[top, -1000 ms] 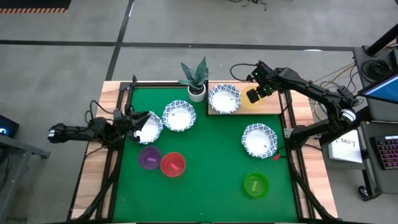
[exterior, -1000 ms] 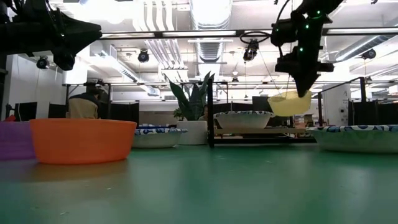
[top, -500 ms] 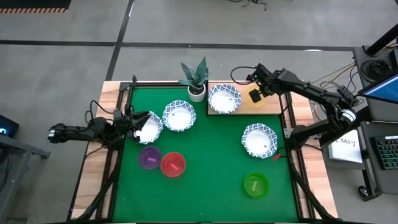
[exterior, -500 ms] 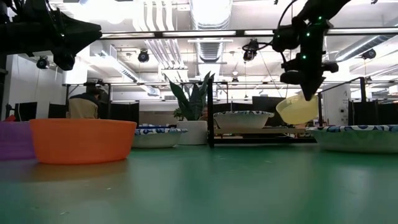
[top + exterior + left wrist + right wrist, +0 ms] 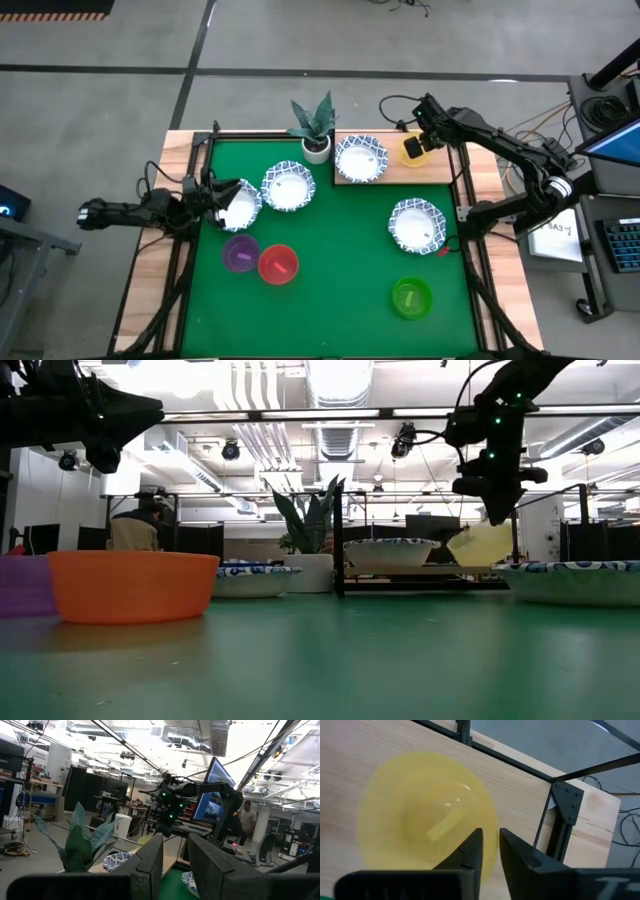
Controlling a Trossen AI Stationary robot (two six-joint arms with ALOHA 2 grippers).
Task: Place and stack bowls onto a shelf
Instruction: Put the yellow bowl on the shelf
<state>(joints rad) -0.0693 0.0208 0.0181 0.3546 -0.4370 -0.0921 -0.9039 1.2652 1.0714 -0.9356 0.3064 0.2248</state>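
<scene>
My right gripper [image 5: 420, 145] has opened slightly around the yellow bowl's rim low over the right end of the pale wooden shelf [image 5: 425, 176]. The low view shows the yellow bowl [image 5: 482, 545] tilted. One white blue-rimmed bowl [image 5: 360, 158] sits on the shelf's left end. Three more white bowls [image 5: 288, 187] [image 5: 242, 205] [image 5: 418, 225] rest on the green mat. The purple [image 5: 240, 254], red [image 5: 278, 264] and green [image 5: 411, 298] bowls also rest there. My left gripper [image 5: 212, 193] waits at the left, beside a white bowl. Its fingers [image 5: 152, 862] stand a little apart with nothing between them. My right gripper is loose around the yellow bowl's rim [image 5: 489, 822], one finger inside the bowl and one outside. The fingers come from above, pointing down. The bowl rests tilted below them, on the shelf [image 5: 395, 745].
A potted plant [image 5: 313, 125] stands at the far edge, left of the shelf. A black frame [image 5: 462, 180] runs along the table's right side next to the shelf. The middle of the green mat [image 5: 340, 240] has free room.
My right gripper has gone down and a little toward the table's far right corner with the yellow bowl. The bowl now rests lower, on the shelf, and more tilted.
</scene>
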